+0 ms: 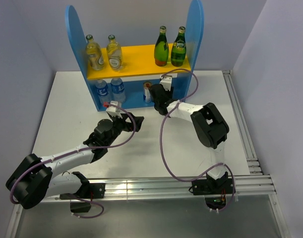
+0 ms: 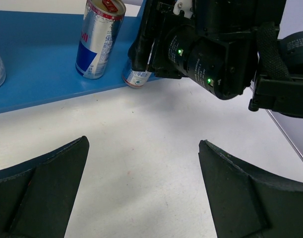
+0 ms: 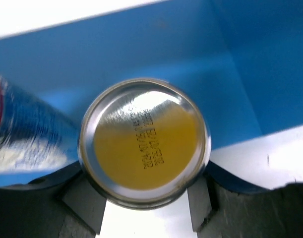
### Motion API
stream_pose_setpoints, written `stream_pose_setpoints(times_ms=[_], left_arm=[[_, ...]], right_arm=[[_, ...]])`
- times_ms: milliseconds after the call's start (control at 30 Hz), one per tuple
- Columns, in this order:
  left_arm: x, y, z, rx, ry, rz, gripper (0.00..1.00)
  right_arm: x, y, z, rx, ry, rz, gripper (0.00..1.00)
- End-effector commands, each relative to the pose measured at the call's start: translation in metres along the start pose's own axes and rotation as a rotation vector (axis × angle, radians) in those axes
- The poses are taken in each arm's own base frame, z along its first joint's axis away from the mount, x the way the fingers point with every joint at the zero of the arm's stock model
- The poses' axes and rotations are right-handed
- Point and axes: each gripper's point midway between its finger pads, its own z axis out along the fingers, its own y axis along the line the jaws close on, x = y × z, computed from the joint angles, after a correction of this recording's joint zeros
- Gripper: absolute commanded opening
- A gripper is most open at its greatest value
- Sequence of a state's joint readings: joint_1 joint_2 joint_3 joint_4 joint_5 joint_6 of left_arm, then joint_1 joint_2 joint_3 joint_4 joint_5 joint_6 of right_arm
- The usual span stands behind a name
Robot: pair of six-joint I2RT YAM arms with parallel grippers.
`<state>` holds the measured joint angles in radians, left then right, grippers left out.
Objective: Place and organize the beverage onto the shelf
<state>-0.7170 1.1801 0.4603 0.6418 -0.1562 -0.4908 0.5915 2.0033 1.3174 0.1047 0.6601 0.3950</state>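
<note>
The right gripper's [image 3: 144, 188] fingers pinch a silver aluminium drink can [image 3: 144, 141] at the front edge of the base of the two-level shelf with blue side panels and a yellow board [image 1: 195, 29], just beside an upright blue-and-silver can [image 2: 99, 39] standing on that base; the left gripper's [image 2: 143, 148] fingers are spread wide over the white desk [image 1: 67, 109] before the shelf.

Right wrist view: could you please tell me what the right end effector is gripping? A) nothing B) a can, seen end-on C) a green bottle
B: a can shows its round metal end, clamped in the right end effector, before the blue shelf.
</note>
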Motion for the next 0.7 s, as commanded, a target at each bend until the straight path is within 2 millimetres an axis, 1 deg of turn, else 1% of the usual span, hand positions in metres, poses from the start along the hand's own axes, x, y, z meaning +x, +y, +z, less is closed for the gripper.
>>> stream_pose_setpoints(times_ms=[0,67,133,233,267,300,333,367,400,433,467,500,533,600,633,667], left_arm=[[-0.011,-0.004,0.002,0.008,-0.04,0.009,0.99],[-0.011,-0.004,0.001,0.008,-0.042,0.009,0.99],[-0.011,-0.004,0.001,0.007,-0.044,0.01,0.99],[-0.011,-0.004,0.001,0.008,-0.04,0.009,0.99],[-0.011,-0.004,0.001,0.01,-0.042,0.007,0.99],[-0.011,-0.004,0.001,0.011,-0.042,0.007,0.99],[-0.011,-0.004,0.001,0.011,-0.038,0.008,0.99],[-0.012,-0.005,0.0,0.013,-0.042,0.007,0.99],[-0.012,-0.004,0.0,0.011,-0.042,0.007,0.99],[-0.011,-0.004,-0.001,0.011,-0.042,0.007,0.99],[-0.012,-0.005,-0.001,0.011,-0.042,0.009,0.99],[-0.013,-0.005,-0.001,0.012,-0.043,0.008,0.99],[-0.014,-0.005,-0.002,0.01,-0.046,0.008,0.99],[-0.013,-0.005,-0.002,0.01,-0.046,0.01,0.99],[-0.013,-0.005,-0.001,0.01,-0.044,0.01,0.99],[-0.012,-0.005,-0.001,0.01,-0.044,0.008,0.99]], right_arm=[[-0.055,0.005,0.013,-0.026,-0.076,0.105,0.63],[-0.056,0.003,0.015,-0.026,-0.074,0.106,0.73],[-0.056,0.003,0.015,-0.026,-0.075,0.104,0.75],[-0.062,0.005,0.018,-0.027,-0.095,0.116,0.75],[-0.062,0.005,0.02,-0.02,-0.088,0.117,0.76],[-0.057,0.005,0.025,-0.01,-0.077,0.112,0.76],[-0.066,0.009,0.027,-0.016,-0.085,0.124,0.76],[-0.061,0.006,0.029,0.001,-0.064,0.118,0.66],[-0.062,0.005,0.029,0.002,-0.068,0.121,0.56],[-0.056,0.0,0.028,0.012,-0.062,0.117,0.49],[-0.06,-0.001,0.027,0.011,-0.086,0.139,0.24],[-0.067,-0.003,0.02,0.009,-0.107,0.159,0.14],[-0.06,-0.008,0.019,0.018,-0.103,0.158,0.11],[-0.06,-0.009,0.019,0.02,-0.106,0.161,0.08],[-0.064,-0.007,0.019,0.021,-0.111,0.164,0.06],[-0.062,-0.007,0.021,0.026,-0.103,0.156,0.0]])
